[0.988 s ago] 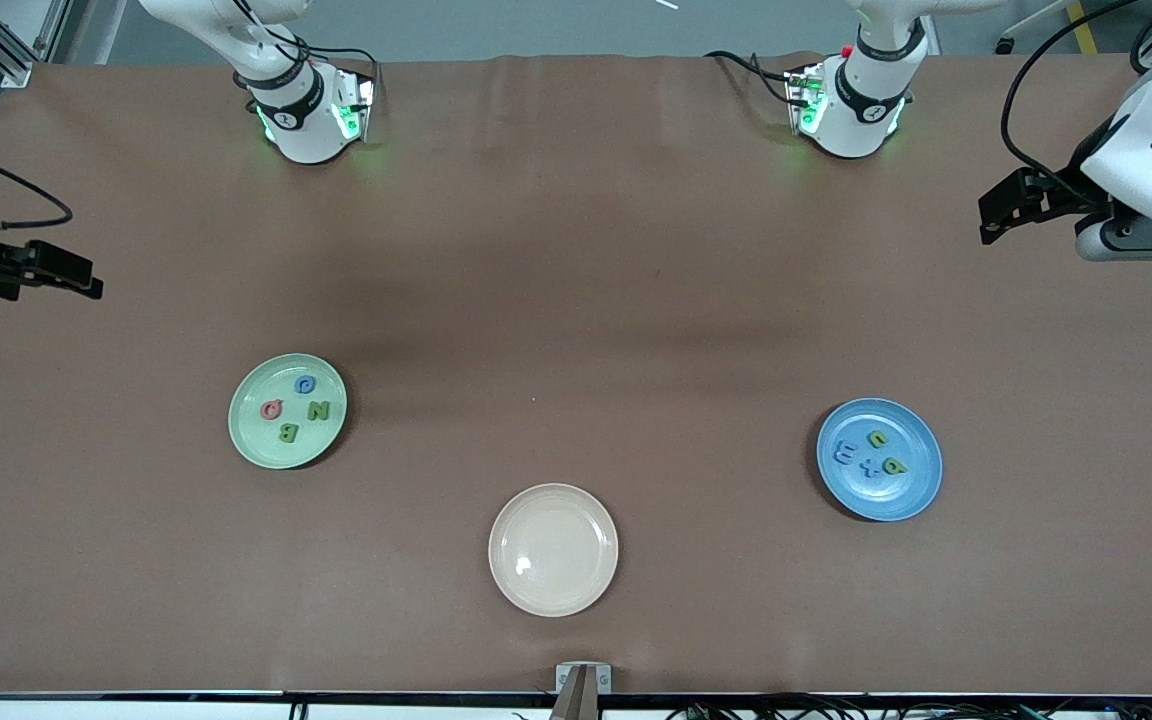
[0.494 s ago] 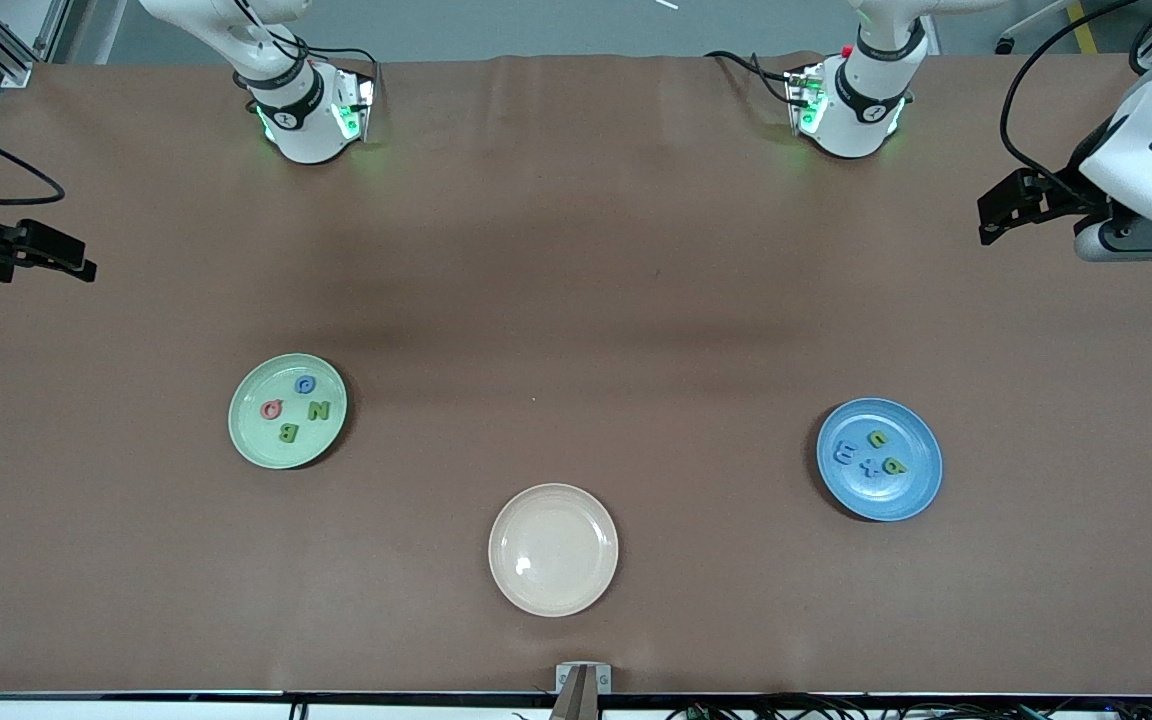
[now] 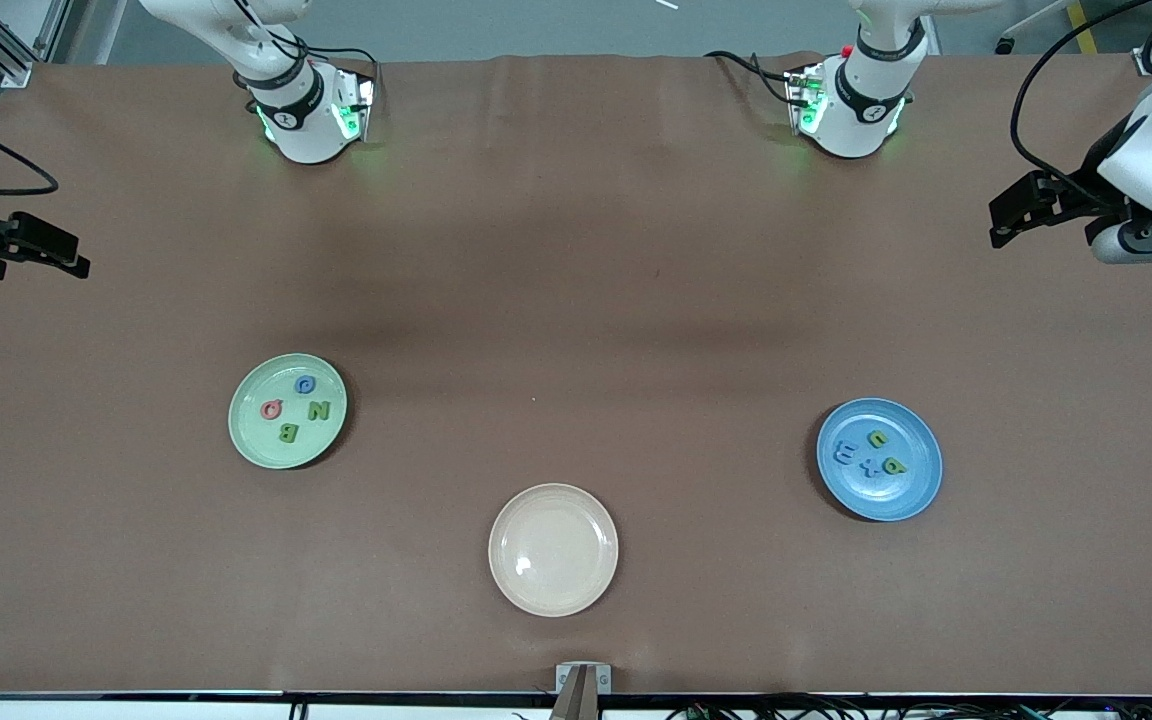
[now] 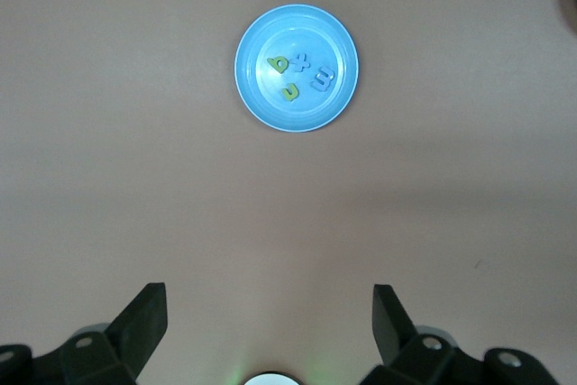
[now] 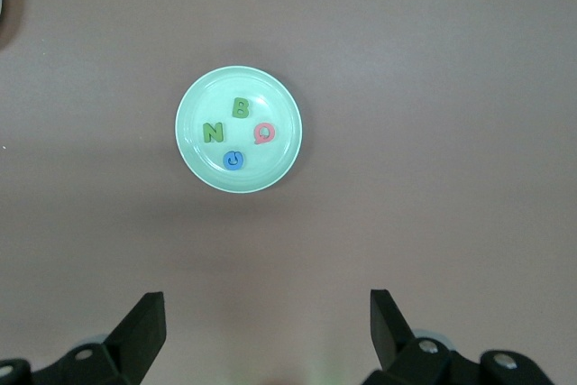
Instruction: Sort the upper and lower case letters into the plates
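Change since earlier frame: right hand (image 3: 76, 262) has drawn up and outward at the right arm's end of the worktop (image 3: 576, 250); left hand (image 3: 998, 215) has barely moved at the left arm's end; plates and letters unmoved.
Right hand: released, jaws spread wide, holding nothing; over bare worktop, well apart from the pale green plate (image 3: 287, 411).
Left hand: released, jaws wide, holding nothing; over bare worktop, well apart from the blue plate (image 3: 879, 459).
Pale green plate: carries four letters, green N (image 3: 318, 410), green B (image 3: 287, 433), red letter (image 3: 271, 408), blue letter (image 3: 304, 384); lies toward the right arm's end.
Blue plate: carries four letters, two green (image 3: 878, 438), two blue (image 3: 844, 452), clustered near its middle; lies toward the left arm's end.
Cream plate (image 3: 553, 549): nothing visible in it; nearest the front camera, between the other two.
Handling, letters: judged light, chunky, probably soft-edged; small enough to skid, so pinch across the flat sides, from above.
Handling, plates: judged rigid, shallow, glossy; best left standing.
Progress: judged complete, no loose letters on the worktop.
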